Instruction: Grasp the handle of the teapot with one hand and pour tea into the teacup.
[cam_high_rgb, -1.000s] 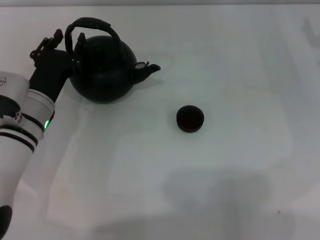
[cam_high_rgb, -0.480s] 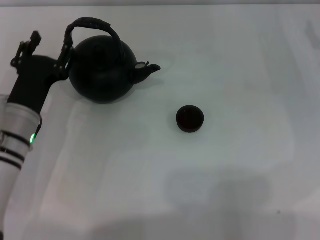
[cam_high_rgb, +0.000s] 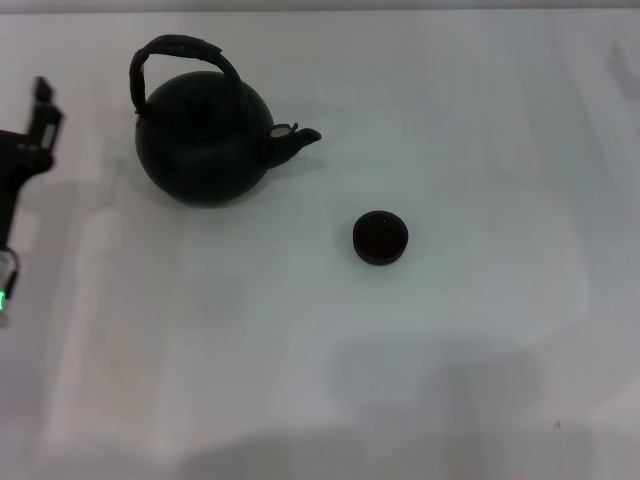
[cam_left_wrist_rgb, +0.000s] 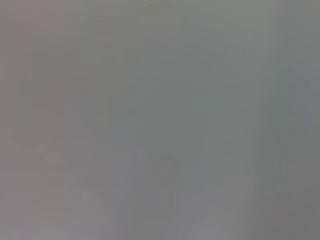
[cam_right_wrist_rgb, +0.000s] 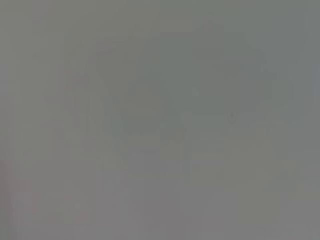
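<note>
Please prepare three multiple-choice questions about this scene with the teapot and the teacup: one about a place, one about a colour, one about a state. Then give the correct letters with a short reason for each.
1. Where does the teacup stand relative to the teapot?
A. On the spout side, nearer the robot
B. Behind the teapot, on the far side
C. Under the handle

2. What colour is the teacup?
A. White
B. Black
C. Red

3. What is the state of the handle?
A. Held by the left gripper
B. Lying folded flat on the lid
C. Free, arched upright over the pot

Answers:
1 A: the head view shows the cup apart from the pot, beyond the spout and lower in the picture.
2 B: it is dark like the pot, against the white table.
3 C: the left gripper is at the picture's left edge, away from the pot, with nothing touching the handle.
</note>
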